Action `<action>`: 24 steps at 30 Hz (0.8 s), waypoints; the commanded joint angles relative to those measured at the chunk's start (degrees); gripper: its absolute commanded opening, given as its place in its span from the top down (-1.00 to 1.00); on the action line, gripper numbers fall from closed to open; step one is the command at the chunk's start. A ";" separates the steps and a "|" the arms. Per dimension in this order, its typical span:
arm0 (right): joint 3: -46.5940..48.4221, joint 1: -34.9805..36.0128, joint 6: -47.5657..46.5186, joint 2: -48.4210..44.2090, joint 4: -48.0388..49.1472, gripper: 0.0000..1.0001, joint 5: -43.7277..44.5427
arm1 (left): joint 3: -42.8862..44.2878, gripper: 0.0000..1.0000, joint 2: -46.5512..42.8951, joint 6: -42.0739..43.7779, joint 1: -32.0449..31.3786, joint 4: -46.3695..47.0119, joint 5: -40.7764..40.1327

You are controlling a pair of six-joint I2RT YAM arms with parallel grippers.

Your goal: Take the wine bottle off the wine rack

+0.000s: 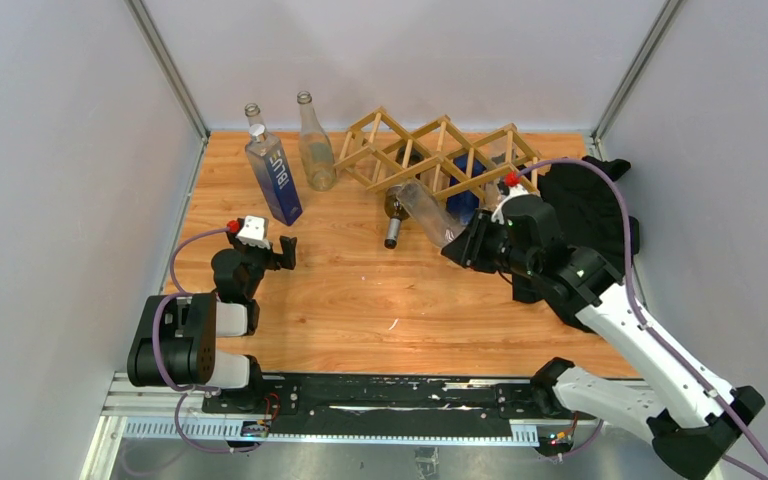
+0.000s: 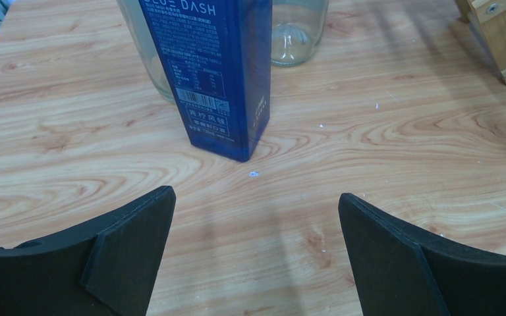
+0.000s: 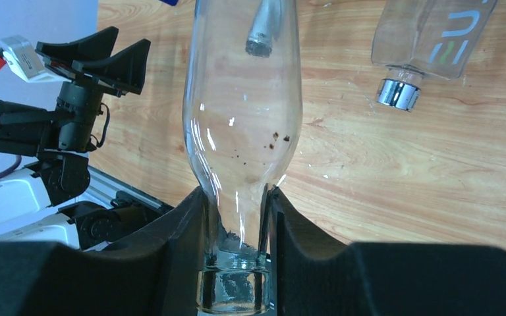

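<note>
Near the worktop's left edge, the left gripper [image 1: 281, 250] hangs with its jaws wide apart, facing a blue square bottle [image 2: 216, 72]. Right of centre, the right gripper [image 3: 237, 230] is clamped on the neck of the clear wine bottle [image 3: 240, 112]. The bottle lies tilted, its base at the front slats of the wine rack [image 1: 442, 150] by the far edge. Only the right wrist view shows the pinched neck; only the top view shows the whole rack.

The bench [image 1: 360, 300] is showing orange-brown wood with wavy darker grain, while the wine rack [image 1: 438, 158] is looking paler, a plain light tan. The wine bottle [image 3: 244, 112] is gleaming clear, with dark specks inside. The square bottle [image 2: 217, 72] is wearing deep blue with white lettering and a barcode. The cloth [image 1: 590, 200] is showing plain black.
</note>
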 commanded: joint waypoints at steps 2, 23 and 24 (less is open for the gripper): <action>8.61 2.93 -3.44 4.76 0.63 1.00 2.88 | 0.82 -1.00 0.26 0.16 0.31 2.60 -0.52; 29.46 8.21 -11.71 29.21 -3.60 1.00 0.70 | 0.79 -1.00 0.29 0.13 0.34 2.65 -0.48; 29.54 8.21 -11.98 29.39 -3.99 1.00 0.68 | 0.77 -1.00 0.26 0.13 0.34 2.57 -0.48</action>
